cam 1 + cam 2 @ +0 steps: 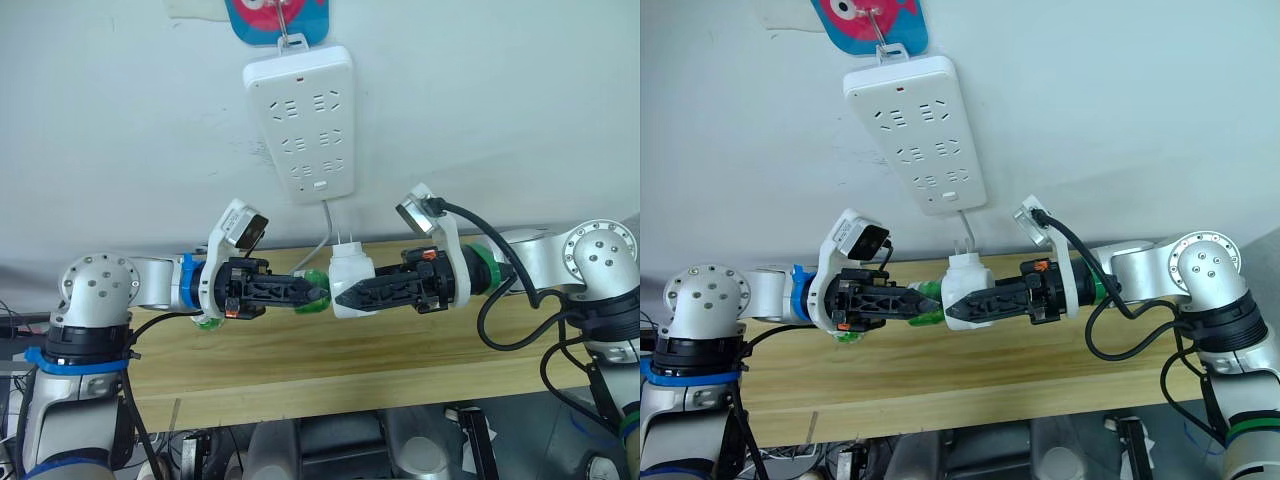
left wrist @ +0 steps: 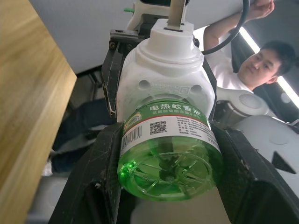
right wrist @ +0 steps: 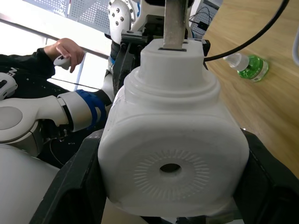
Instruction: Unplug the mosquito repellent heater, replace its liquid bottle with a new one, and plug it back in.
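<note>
The white mosquito repellent heater hangs in the air above the wooden table, its prongs pointing up toward the power strip but clear of it. My right gripper is shut on the heater's body from the right. A green liquid bottle with a printed label sticks out of the heater's base, its neck inside the unit. From the left, my left gripper is shut on that bottle. Another green bottle with a white cap stands on the table.
The power strip hangs on the white wall from a hook, its cable dropping onto the table. The table's front edge runs below both arms. A person sits off to the side, and a hand holds a controller.
</note>
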Robot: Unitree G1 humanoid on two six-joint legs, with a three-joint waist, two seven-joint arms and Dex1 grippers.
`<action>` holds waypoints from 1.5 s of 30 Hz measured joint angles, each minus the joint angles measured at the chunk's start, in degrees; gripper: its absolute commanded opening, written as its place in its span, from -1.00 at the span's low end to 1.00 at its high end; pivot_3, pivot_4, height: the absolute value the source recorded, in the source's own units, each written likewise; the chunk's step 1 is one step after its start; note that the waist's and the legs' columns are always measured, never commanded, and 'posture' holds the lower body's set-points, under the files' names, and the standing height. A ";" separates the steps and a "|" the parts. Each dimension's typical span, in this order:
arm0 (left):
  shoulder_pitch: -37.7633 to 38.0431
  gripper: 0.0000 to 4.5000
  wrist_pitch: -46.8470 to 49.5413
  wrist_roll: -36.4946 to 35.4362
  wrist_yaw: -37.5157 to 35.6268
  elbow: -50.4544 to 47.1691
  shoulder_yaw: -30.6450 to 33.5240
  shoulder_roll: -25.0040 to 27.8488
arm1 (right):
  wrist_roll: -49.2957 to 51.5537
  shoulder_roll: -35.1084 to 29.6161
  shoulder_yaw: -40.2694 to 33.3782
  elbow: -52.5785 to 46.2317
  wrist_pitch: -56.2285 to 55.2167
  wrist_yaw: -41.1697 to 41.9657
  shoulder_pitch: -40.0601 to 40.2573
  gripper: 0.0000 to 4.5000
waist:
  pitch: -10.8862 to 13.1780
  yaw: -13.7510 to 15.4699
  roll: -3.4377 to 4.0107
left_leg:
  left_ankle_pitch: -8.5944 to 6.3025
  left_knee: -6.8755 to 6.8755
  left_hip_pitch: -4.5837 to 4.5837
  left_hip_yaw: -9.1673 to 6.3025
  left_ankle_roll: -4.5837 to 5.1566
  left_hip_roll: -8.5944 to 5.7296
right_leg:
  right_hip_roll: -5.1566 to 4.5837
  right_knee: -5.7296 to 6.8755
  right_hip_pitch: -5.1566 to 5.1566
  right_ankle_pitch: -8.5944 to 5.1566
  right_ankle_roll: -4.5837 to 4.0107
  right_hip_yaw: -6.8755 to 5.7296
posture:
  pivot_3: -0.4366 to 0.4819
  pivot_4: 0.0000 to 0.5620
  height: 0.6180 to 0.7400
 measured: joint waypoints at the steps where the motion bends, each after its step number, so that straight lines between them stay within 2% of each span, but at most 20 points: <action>1: 0.00 0.01 0.00 -0.02 0.17 0.06 0.00 0.00 | 0.00 -0.02 0.08 0.00 -0.13 0.01 0.02 0.36 | 0.00 -0.01 0.00 | 0.00 0.00 0.00 0.01 0.00 0.01 | 0.00 0.00 -0.01 0.00 0.00 0.00 | -0.48 0.38 1.00; 8: 1.35 0.01 -3.11 2.49 -0.84 -2.67 0.19 0.14 | -0.01 -0.29 0.20 0.03 -0.59 0.02 0.08 0.36 | 0.00 0.02 0.00 | 0.00 0.00 0.00 0.03 0.00 0.02 | 0.00 -0.02 -0.02 0.00 0.00 0.03 | -0.47 0.37 1.00; 9: 1.89 0.26 -4.48 3.54 -1.54 -3.68 0.18 0.24 | -0.02 -0.30 0.21 0.06 -0.71 0.00 0.17 0.36 | 0.00 0.02 0.00 | 0.00 0.00 -0.01 0.04 0.00 0.03 | 0.00 -0.03 -0.03 0.00 0.00 0.02 | -0.47 0.37 1.00; 15: 4.35 0.99 -13.04 10.95 -4.61 -7.12 0.09 0.83 | -0.03 -0.04 0.19 0.10 -1.32 -0.10 0.57 0.36 | 0.00 0.08 0.00 | 0.00 -0.01 -0.01 0.05 0.00 0.03 | 0.00 -0.04 -0.02 0.00 0.00 0.04 | -0.46 0.33 1.00; 18: 6.09 0.99 -19.63 15.30 -7.90 -9.08 0.09 1.02 | -0.04 0.13 -0.13 0.10 -1.47 -0.07 0.87 0.36 | 0.00 0.17 0.00 | 0.00 -0.02 -0.02 0.05 -0.01 0.04 | 0.00 -0.06 -0.03 0.00 0.00 0.02 | -0.45 0.32 1.00; 26: 11.50 0.99 -45.75 29.60 -16.39 -14.00 0.95 0.74 | -0.10 -0.51 -1.65 0.10 -1.77 0.33 2.67 0.36 | 0.00 0.33 0.00 | 0.00 -0.04 -0.07 0.05 0.00 0.03 | -0.02 -0.06 -0.02 0.00 0.00 0.01 | -0.43 0.29 1.00; 38: 16.58 0.99 -68.27 44.24 -20.30 -17.65 -1.08 -0.39 | 0.61 1.06 -3.49 0.09 -2.01 1.61 3.02 0.36 | 0.00 0.36 0.00 | -0.01 -0.03 -0.13 0.01 0.02 0.00 | -0.02 -0.03 -0.03 0.01 0.00 -0.02 | -0.42 0.32 1.00; 45: 15.25 0.99 -79.87 51.15 -18.25 -16.80 -2.02 -4.86 | 0.61 1.68 -3.79 0.32 -1.89 1.60 3.08 0.36 | 0.00 0.43 0.00 | -0.04 0.01 -0.17 0.00 0.06 -0.01 | -0.03 -0.02 -0.02 0.01 0.01 -0.04 | -0.42 0.34 1.00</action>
